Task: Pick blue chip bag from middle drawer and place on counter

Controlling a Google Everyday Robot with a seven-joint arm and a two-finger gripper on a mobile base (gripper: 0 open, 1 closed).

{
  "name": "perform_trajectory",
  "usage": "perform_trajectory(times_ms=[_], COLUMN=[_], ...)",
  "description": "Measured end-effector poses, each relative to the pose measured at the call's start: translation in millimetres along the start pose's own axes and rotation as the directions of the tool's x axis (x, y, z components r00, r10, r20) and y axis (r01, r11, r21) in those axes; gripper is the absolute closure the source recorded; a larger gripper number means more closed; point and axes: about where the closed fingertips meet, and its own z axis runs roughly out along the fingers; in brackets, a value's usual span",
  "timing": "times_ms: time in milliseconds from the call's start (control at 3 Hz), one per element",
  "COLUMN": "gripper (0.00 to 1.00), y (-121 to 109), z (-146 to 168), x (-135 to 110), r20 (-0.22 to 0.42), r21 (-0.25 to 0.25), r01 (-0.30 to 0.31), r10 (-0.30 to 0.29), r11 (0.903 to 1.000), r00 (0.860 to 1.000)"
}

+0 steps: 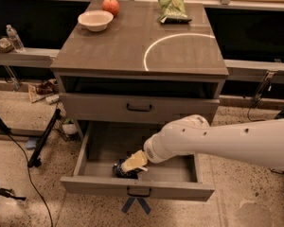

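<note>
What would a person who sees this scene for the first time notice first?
The big white arm stretches in from the right, its gripper down in the open middle drawer, right at the blue chip bag near the front. Above, the counter shows a white arc, with a green chip bag, a bowl and a red fruit at its back.

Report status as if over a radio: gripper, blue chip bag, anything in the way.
Gripper low inside open wide grey middle drawer. Small crumpled dark-blue foil chip bag right beneath it, on drawer floor. Nothing else seen in the way.
</note>
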Motion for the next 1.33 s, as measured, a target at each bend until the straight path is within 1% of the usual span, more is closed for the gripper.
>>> perform_trajectory(times_ms=[333,667,1000,1333], gripper=[0.00,0.00,0.00,0.00], y=[-3.6,-0.3,-9.9,-22.8], z=[13.9,16.4,54.5,89.0], x=[-23.9,-25.3,-20.2,-12.6], r20=[0.051,0.052,0.031,0.012], r21=[0.040,0.031,-0.034,-0.042], r01=[0.032,0.034,-0.011,-0.074], r10=[-0.034,-0.036,0.012,0.075], r11=[0.9987,0.9989,0.9994,0.9964], r00=[0.998,0.998,0.999,0.997])
